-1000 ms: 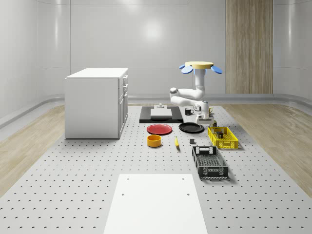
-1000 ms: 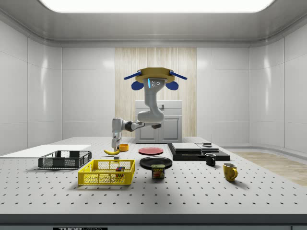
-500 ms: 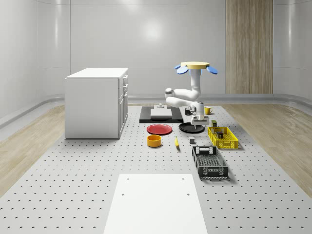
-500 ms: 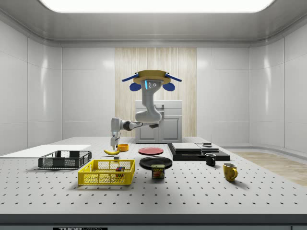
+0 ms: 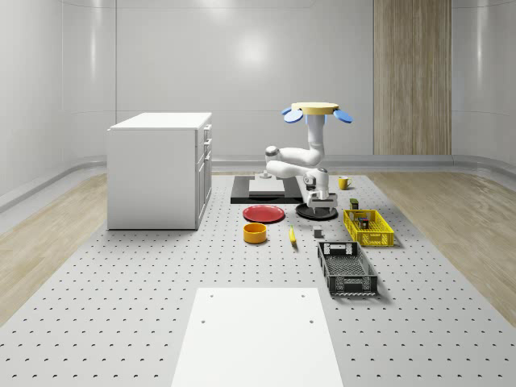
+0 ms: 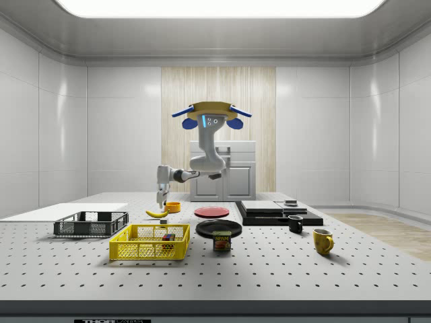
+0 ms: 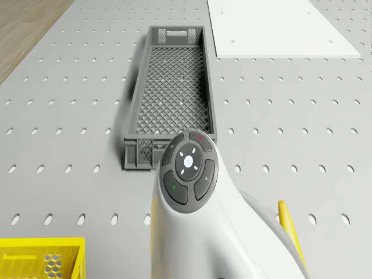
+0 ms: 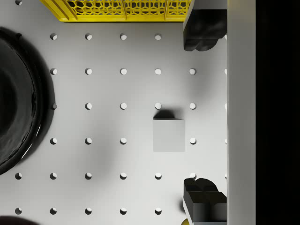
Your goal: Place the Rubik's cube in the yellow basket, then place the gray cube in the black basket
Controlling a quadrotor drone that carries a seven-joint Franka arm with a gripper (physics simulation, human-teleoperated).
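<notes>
- Wrist view: the gray cube point(image 8: 168, 135) is seen lying flat on the tabletop point(image 8: 103, 122), almost straight under the gripper point(image 8: 202, 112).
- The two fingers point(image 8: 202, 30) are spread wide apart, and nothing is held between them. The cube is seen between the two fingertips but a bit to one side, so it is not yet lined up.
- The gripper is kept well above the cube, as seen in the side view point(image 6: 161, 200).
- The drone point(image 5: 315, 110) is hovering over the back half of the tabletop, above the black plate point(image 5: 316, 212), with its arm bent forward and down.
- The Rubik's cube point(image 6: 168, 237) is already seen inside the yellow basket point(image 6: 149, 243), so the first step looks done.
- The second step looks to be in hand: the gray cube point(image 5: 318, 233) is to be picked up.
- The cube sits near the tabletop's middle, between the black plate and the black basket point(image 5: 347, 268). The yellow basket point(image 5: 368, 227) is just to the side of it, toward the tabletop's right edge in the whole-scene view.
- For the next move, the gripper should be shifted a little until the cube is midway between the fingers, then lowered around it and closed.
- After that, the cube must be lifted and carried toward the tabletop's front edge, to the black basket point(image 7: 172, 96).
</notes>
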